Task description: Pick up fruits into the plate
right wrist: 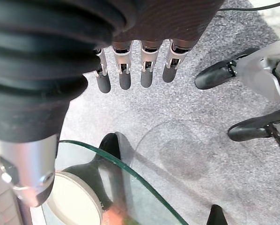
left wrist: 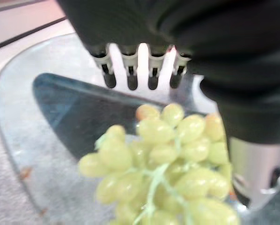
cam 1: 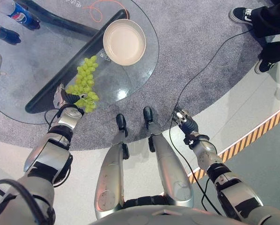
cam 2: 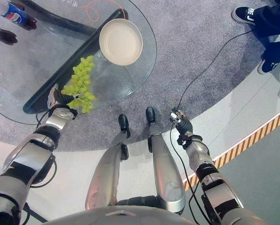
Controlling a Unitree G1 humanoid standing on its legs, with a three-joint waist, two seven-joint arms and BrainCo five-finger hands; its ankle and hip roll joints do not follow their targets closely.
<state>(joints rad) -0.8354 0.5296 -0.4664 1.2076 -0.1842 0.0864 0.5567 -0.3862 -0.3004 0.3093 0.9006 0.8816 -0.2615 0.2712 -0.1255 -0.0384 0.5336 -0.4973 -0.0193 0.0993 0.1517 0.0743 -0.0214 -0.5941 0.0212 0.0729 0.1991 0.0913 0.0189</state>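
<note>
A round glass table (cam 1: 18,70) stands on grey carpet (cam 1: 201,51); two bottles (cam 1: 13,21) stand at its far left, and a person's black shoes (cam 1: 245,16) stand well beyond it

The robot's 2 arms, the left arm (cam 1: 48,157) and the right arm (cam 1: 224,178), are smooth silver-grey shells broken by black bands at the joints. A dark ribbed cover wraps the base of the thumb on the left hand (cam 1: 65,101) and the right hand (cam 1: 186,121). The fingers (right wrist: 125,77) are slim and silver with dark rounded tips; the thumb (right wrist: 25,168) is a thicker silver barrel.
</note>
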